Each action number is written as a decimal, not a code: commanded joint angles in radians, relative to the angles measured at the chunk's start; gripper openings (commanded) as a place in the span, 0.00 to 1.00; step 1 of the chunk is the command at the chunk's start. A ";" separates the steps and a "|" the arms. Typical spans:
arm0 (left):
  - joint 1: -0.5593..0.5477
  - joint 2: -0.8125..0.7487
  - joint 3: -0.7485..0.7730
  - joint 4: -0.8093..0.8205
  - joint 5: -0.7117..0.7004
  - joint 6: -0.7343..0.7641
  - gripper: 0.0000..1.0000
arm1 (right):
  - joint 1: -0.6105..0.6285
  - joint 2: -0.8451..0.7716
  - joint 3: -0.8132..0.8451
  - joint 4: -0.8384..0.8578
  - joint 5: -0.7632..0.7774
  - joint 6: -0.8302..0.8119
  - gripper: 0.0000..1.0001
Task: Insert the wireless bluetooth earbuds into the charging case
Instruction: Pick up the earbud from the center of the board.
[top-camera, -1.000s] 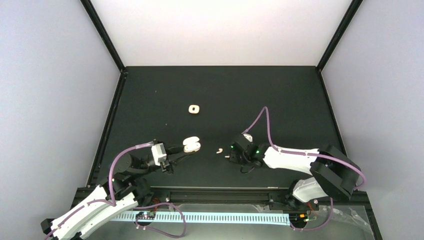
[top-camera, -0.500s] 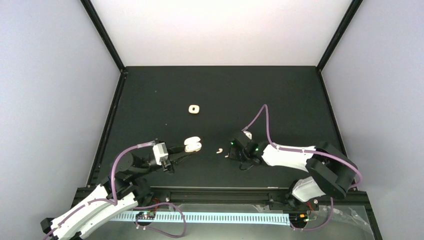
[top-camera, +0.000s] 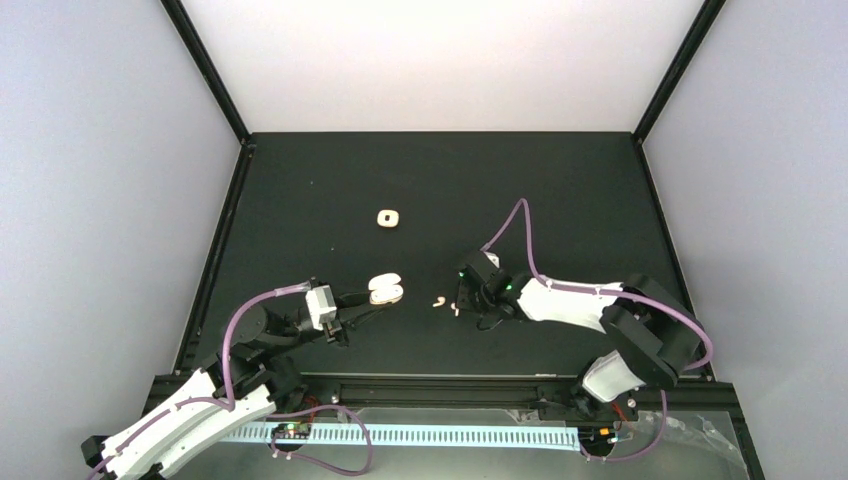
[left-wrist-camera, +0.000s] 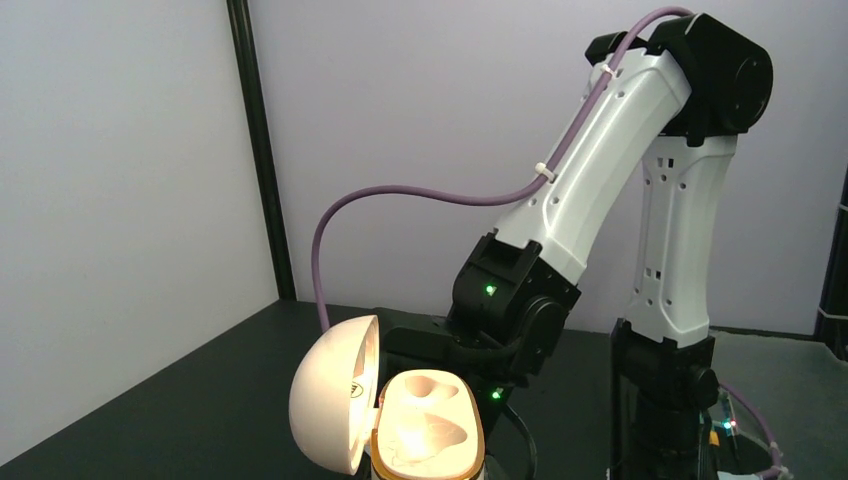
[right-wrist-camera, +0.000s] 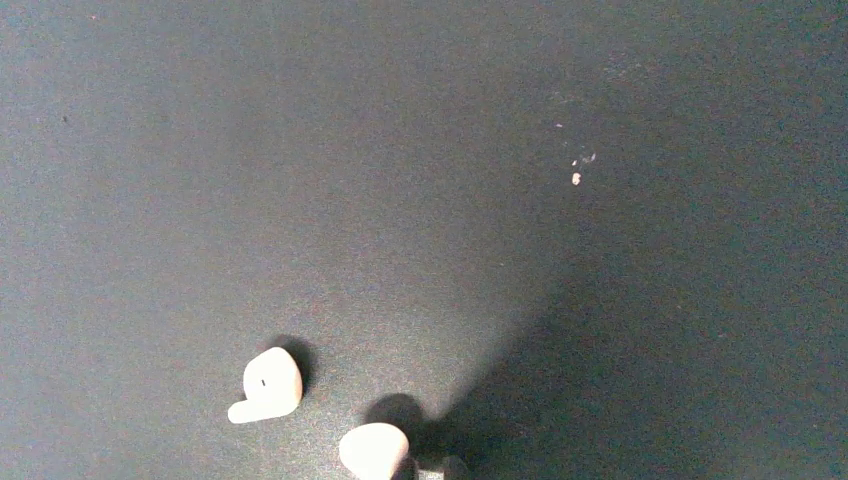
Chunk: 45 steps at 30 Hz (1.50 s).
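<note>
My left gripper (top-camera: 378, 299) is shut on the base of an open cream charging case (top-camera: 385, 290). In the left wrist view the case's lid (left-wrist-camera: 330, 395) stands swung to the left, and its base (left-wrist-camera: 428, 425) shows two empty moulded hollows. One white earbud (right-wrist-camera: 268, 385) lies loose on the black mat (top-camera: 560, 200). A second earbud (right-wrist-camera: 374, 449) sits at the bottom edge of the right wrist view, loose on the mat by the tips of my right gripper (top-camera: 461, 305). From above, the two earbuds (top-camera: 438, 300) lie just right of the case.
A small square cream piece with a hole in its middle lies on the mat farther back. The right arm (left-wrist-camera: 600, 180) rises close behind the open case. Black frame posts and pale walls bound the mat.
My right gripper has slid left toward the earbuds. The left gripper and the open case have stayed still.
</note>
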<state>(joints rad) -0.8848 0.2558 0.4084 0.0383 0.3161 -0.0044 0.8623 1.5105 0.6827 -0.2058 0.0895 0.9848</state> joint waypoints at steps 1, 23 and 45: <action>-0.002 0.010 0.027 -0.008 0.003 -0.003 0.01 | -0.009 -0.018 0.023 -0.051 0.028 -0.024 0.06; -0.002 0.021 0.029 -0.009 0.005 -0.006 0.02 | -0.008 0.073 0.284 -0.349 -0.053 -0.378 0.34; -0.002 0.007 0.032 -0.004 0.016 -0.011 0.01 | 0.005 0.217 0.377 -0.415 0.007 -0.342 0.37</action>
<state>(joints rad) -0.8848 0.2749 0.4088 0.0364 0.3180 -0.0048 0.8627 1.7092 1.0367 -0.5915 0.0589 0.6342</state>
